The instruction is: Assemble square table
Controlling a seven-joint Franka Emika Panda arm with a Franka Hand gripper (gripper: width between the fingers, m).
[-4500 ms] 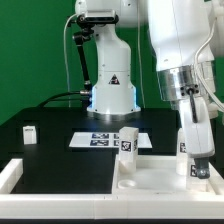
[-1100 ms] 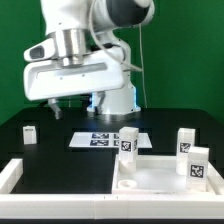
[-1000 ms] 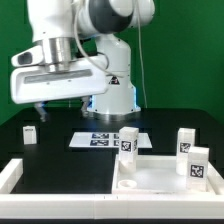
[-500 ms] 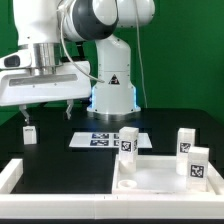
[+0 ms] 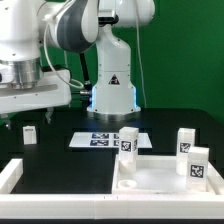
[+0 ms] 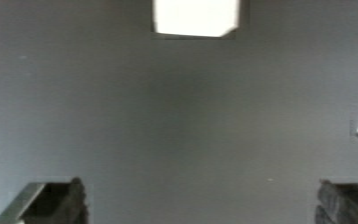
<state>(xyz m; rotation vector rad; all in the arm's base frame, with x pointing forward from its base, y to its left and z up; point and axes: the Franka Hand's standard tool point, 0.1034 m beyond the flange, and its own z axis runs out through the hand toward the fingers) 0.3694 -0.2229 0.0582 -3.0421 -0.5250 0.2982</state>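
I have the hand (image 6: 194, 205) spread wide with nothing between its fingers (image 6: 48, 203), hanging over the black counter (image 5: 60, 150) on the exterior view's left. Through the wrist camera I see only bare counter between the fingertips, with one loose leg (image 6: 197, 16) lying ahead of them. In the exterior view that leg (image 5: 30, 134) lies on its side by itself just below the hand, apart from it. The square table top (image 5: 160, 180) sits at the exterior view's lower right, with three more legs (image 5: 128, 142) standing on or at it. The marker board (image 5: 103, 139) lies flat between the lone leg and the table top. The white rail frame (image 5: 12, 176) edges the counter's front.
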